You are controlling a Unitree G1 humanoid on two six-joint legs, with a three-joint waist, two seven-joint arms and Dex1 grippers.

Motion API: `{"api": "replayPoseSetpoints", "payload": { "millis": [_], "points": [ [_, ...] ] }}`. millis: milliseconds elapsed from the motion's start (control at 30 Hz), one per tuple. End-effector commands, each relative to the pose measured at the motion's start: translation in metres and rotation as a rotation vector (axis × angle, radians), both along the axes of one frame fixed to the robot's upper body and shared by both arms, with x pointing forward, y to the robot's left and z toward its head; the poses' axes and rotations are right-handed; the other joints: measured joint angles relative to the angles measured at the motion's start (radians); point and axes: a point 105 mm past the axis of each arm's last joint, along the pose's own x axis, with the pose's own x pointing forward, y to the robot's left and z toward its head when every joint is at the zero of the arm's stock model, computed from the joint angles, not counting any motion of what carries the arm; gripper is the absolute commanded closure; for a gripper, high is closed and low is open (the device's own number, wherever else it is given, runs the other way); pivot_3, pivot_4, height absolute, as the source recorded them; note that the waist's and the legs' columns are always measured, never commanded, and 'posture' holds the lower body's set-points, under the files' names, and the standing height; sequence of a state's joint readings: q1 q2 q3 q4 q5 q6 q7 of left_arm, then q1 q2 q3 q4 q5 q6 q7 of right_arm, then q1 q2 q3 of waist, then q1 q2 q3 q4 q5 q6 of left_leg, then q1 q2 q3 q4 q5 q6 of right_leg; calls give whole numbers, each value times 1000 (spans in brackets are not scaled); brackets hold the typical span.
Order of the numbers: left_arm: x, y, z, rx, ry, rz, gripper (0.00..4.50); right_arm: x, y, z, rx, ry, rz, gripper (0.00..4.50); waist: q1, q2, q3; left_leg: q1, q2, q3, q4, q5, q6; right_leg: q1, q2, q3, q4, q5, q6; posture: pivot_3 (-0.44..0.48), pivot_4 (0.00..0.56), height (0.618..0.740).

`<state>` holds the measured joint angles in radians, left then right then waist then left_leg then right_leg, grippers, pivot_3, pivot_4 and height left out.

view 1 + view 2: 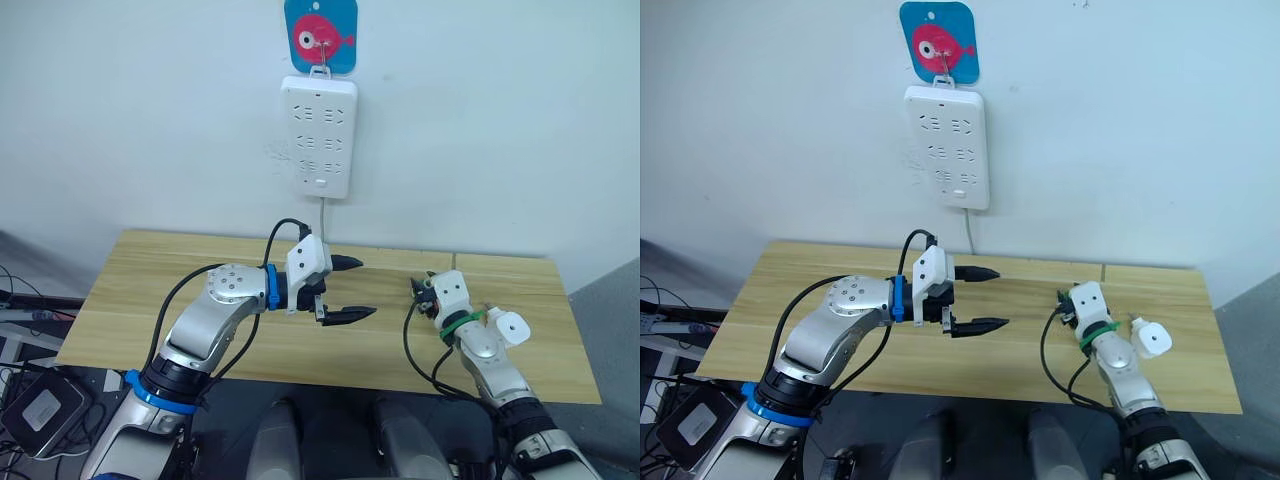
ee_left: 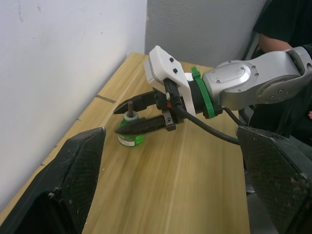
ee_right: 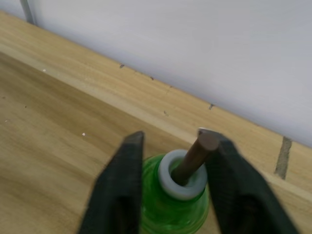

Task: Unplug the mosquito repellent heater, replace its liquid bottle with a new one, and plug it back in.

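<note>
- The right gripper (image 2: 127, 117) is low over the wooden table (image 1: 150, 300), its two black fingers (image 3: 122, 190) narrowed around the green liquid bottle (image 3: 170, 207), one on each side. Can't tell if they're actually squeezing it or just flanking it.
- That bottle is capless: grey-white neck ring with a bare brown wick stem (image 3: 194, 157) sticking up between the fingertips, leaning toward one of them. It stands on the table near the wall-side edge.
- A small white rounded piece (image 1: 508, 327) shows just beside the right arm's wrist, on its outer side; can't say what it is.
- Well off to the right gripper's left, the left gripper (image 1: 347, 289) hangs above the table with fingers spread wide, holding nothing.
- Up on the wall beyond the left gripper, the white power strip (image 1: 318, 136) hangs from a hook with a pink fish sticker (image 1: 321, 36).
</note>
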<state>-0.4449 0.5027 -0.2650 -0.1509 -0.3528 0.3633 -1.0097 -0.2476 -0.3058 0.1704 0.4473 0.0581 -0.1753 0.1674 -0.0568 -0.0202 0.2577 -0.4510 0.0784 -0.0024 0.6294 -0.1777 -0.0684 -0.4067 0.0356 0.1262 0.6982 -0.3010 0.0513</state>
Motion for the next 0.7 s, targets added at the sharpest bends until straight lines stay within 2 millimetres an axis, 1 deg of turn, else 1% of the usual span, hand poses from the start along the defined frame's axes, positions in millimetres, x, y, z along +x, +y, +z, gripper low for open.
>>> {"api": "replayPoseSetpoints", "payload": {
  "millis": [33, 133, 200, 267, 333, 367, 400, 533, 567, 600, 633, 667, 700],
  "points": [
    [2, 4, 12, -31, -65, 35, 0, -3, -9, 15, -13, -56, -2, 1138, 0, 0, 0, 0, 0, 0, 0, 0, 0, 0, 0, 0, 0, 0, 0, -34, 229, 740],
    [9, 15, 7, -23, -74, 123, 0, -11, -14, 32, -42, -113, 31, 70, 1, 0, 0, 0, 0, 0, 0, 0, 0, 0, 0, 0, 0, 0, 0, -37, 244, 740],
    [12, 25, 2, -23, -70, 198, 0, -16, -12, 48, -33, -151, 53, 25, -1, 0, 0, 0, 0, 0, 0, 0, 0, 0, 0, 0, 0, 0, 0, -41, 253, 740],
    [13, 41, -9, -31, -50, 298, 0, -20, -6, 68, 2, -180, 74, 25, -5, 0, 0, 1, 0, 0, 0, 0, 0, 0, 0, 0, 0, 0, 0, -41, 253, 740],
    [13, 61, -22, -62, -44, 457, 0, -25, 11, 84, 27, -159, 158, 25, -11, 1, 1, 2, 1, 0, 0, 0, 0, 0, 1, 1, 1, 0, 0, -50, 270, 740],
    [11, 75, -29, -74, -57, 560, 0, -29, 25, 90, 31, -137, 229, 25, -13, 1, 1, 2, 1, 0, -1, 0, 0, 0, 1, 1, 2, 0, 0, -49, 273, 740],
    [7, 87, -36, -74, -78, 645, 0, -32, 36, 94, 32, -118, 291, 25, -16, 1, 1, 2, 2, 0, -1, 0, 0, 0, 1, 1, 2, 0, 0, -45, 277, 740],
    [-4, 118, -52, -81, -112, 882, 0, -40, 62, 107, 48, -61, 453, 25, 1, 0, 2, 2, 2, -1, 0, 0, 0, 1, 0, 0, 1, 0, 0, -24, 287, 740],
    [-6, 133, -59, -101, -93, 993, 0, -44, 73, 110, 42, -43, 527, 25, 6, -1, 3, 2, 1, 0, 0, 0, 0, 1, 0, 1, 1, 0, 0, -20, 290, 740],
    [-8, 141, -64, -115, -79, 1066, 0, -47, 78, 113, 36, -30, 573, 25, 9, -1, 4, 2, 1, -1, 0, 0, 0, 1, 0, 1, 1, -1, 0, -10, 297, 740],
    [-11, 154, -73, -142, -47, 1163, 0, -51, 88, 116, 17, -19, 641, 25, 11, -1, 5, 2, 1, 0, 1, 0, 0, 1, 0, 1, 0, -2, 2, -4, 301, 740],
    [-14, 163, -81, -161, -21, 1237, 0, -53, 96, 120, 4, -12, 697, 25, 14, -1, 5, 2, 1, 1, 1, 0, 0, 2, -1, 2, 0, -3, 3, 7, 305, 740],
    [-16, 167, -87, -168, -10, 1273, 0, -54, 102, 123, -3, -8, 730, 25, 16, -2, 7, 2, 0, 2, 1, 1, 1, 2, -2, 2, -1, -3, 3, 11, 307, 740]
  ]
}}
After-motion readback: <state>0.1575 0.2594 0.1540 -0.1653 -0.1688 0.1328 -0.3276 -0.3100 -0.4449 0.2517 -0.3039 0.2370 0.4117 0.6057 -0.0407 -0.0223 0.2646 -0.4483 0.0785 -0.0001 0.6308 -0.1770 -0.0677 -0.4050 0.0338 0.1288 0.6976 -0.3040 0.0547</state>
